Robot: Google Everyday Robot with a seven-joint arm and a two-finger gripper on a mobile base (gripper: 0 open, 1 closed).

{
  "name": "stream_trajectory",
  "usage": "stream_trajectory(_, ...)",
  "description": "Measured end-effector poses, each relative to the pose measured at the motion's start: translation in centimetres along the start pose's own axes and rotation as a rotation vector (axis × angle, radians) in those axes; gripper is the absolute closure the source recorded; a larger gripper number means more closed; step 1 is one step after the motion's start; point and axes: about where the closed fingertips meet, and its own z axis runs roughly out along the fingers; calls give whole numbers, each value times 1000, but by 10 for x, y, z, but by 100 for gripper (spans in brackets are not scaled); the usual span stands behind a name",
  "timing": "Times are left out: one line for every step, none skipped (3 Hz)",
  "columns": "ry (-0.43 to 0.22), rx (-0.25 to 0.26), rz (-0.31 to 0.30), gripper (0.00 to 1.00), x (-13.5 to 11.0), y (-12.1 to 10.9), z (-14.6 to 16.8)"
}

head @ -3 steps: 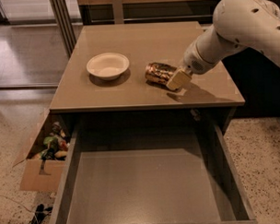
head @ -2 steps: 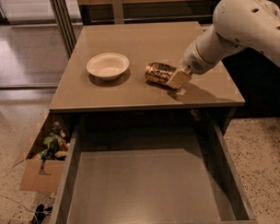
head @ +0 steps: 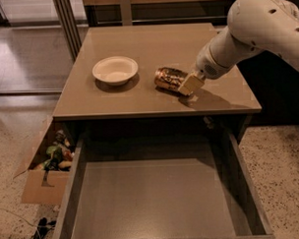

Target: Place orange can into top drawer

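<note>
Smooth glossy white arm [head: 257,31], thick rounded shell segments, small dark holes near the upper joint, dotted grille at the wrist, pale tan gripper [head: 188,84] low over the right side of the tabletop [head: 137,43]

The orange can [head: 170,79] gleams gold-orange with dark brown print on the plain tan bench [head: 151,42]. The gripper [head: 189,84] at the can's right end is pale cream, its arm [head: 254,27] white. The bowl [head: 115,70] is plain white, the top drawer [head: 152,200] smooth grey. The floor [head: 281,161] is speckled beige. A brown cardboard box [head: 41,186] holds green and red clutter.
</note>
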Motion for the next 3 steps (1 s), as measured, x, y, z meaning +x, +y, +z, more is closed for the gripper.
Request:
stream_trajectory(2, -5, -8, 100, -1, 0, -5)
stream_trajectory(-9, 18, 3, 100, 8, -3, -31)
stream_trajectory(-28, 49, 21, 100, 24, 1, -62)
